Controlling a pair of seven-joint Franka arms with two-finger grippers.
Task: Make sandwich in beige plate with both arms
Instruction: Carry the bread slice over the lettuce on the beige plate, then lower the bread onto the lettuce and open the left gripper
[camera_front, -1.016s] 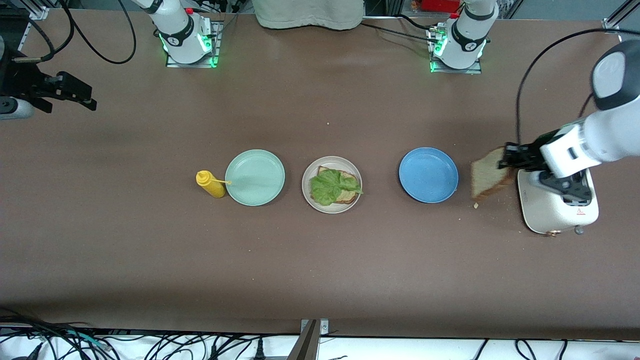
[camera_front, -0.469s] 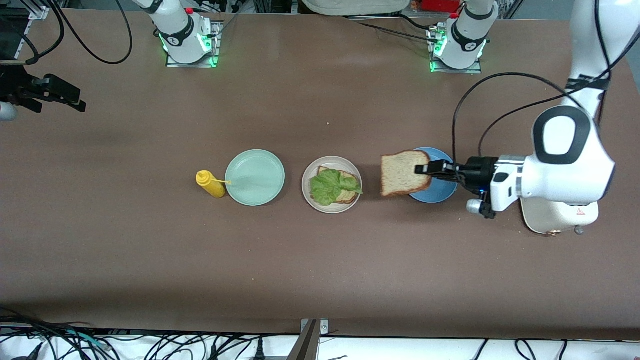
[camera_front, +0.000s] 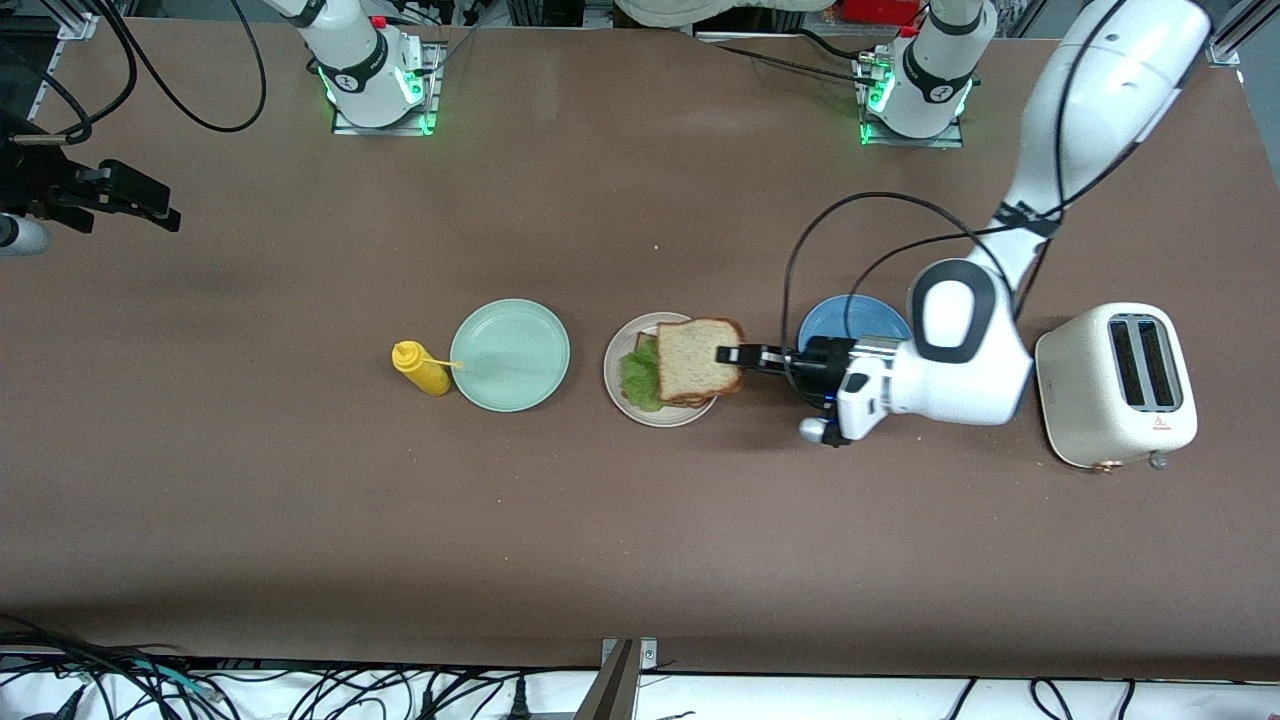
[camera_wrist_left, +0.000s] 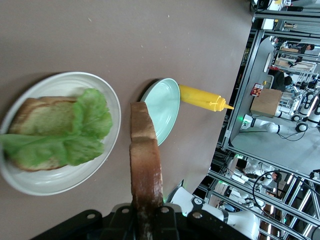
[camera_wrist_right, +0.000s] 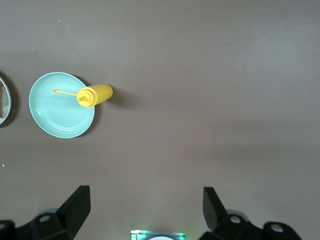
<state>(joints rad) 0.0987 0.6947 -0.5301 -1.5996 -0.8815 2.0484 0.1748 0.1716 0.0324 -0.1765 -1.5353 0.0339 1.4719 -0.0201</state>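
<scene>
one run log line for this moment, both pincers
left pincer: shut on bread slice, over beige plate | lettuce: on lower slice | right pincer: open, waiting

A robotics lab: aluminium framing (camera_wrist_left: 260, 65), loose cables (camera_front: 300, 690), more robots (camera_wrist_left: 305, 112).

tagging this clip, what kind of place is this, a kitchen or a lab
Probably a robotics lab, not a kitchen: two arms are bolted to a brown table, cables trail along its edge, and metal framing with more robots shows in the left wrist view.
</scene>
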